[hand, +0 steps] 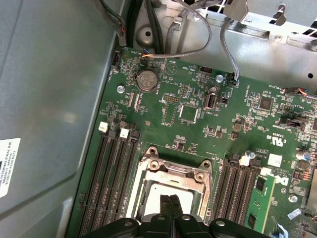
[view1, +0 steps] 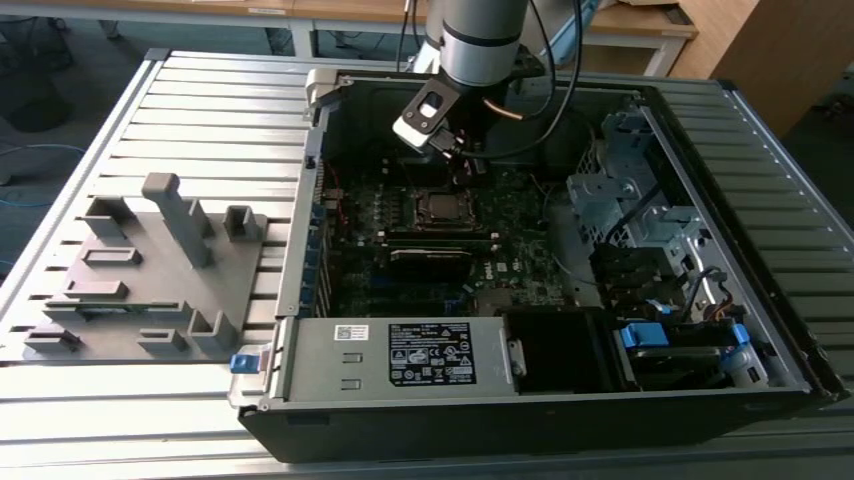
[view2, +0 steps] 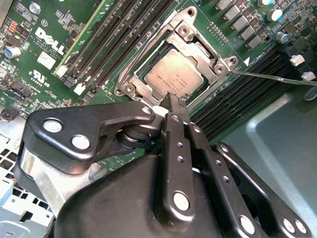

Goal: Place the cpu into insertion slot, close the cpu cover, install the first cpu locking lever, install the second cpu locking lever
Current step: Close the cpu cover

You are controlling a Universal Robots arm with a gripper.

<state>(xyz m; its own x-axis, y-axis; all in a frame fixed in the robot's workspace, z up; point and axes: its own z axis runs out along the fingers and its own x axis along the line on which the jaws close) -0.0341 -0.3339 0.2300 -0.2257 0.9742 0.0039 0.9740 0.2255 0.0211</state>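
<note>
The cpu (view2: 173, 77) lies flat in the socket on the green motherboard (hand: 163, 106), its dull silver top showing through the open centre of the cpu cover (view2: 194, 45). The silver cover frame lies down over the chip; in the first wrist view the cpu (hand: 154, 192) and the cpu cover (hand: 172, 170) sit just past my fingertips. A thin wire locking lever (view2: 270, 77) sticks out from one socket corner. My gripper (view2: 175, 102) is shut with nothing in it, its tips just above the socket's edge. In the exterior view the gripper (view1: 457, 160) hangs over the socket (view1: 441, 207).
Black memory slots (view2: 116, 37) flank the socket on both sides. The open computer case (view1: 534, 400) has walls all round, a drive cage (view1: 627, 200) at the exterior view's right and loose cables (hand: 198, 44). A grey fixture plate (view1: 147, 270) lies on the slatted table.
</note>
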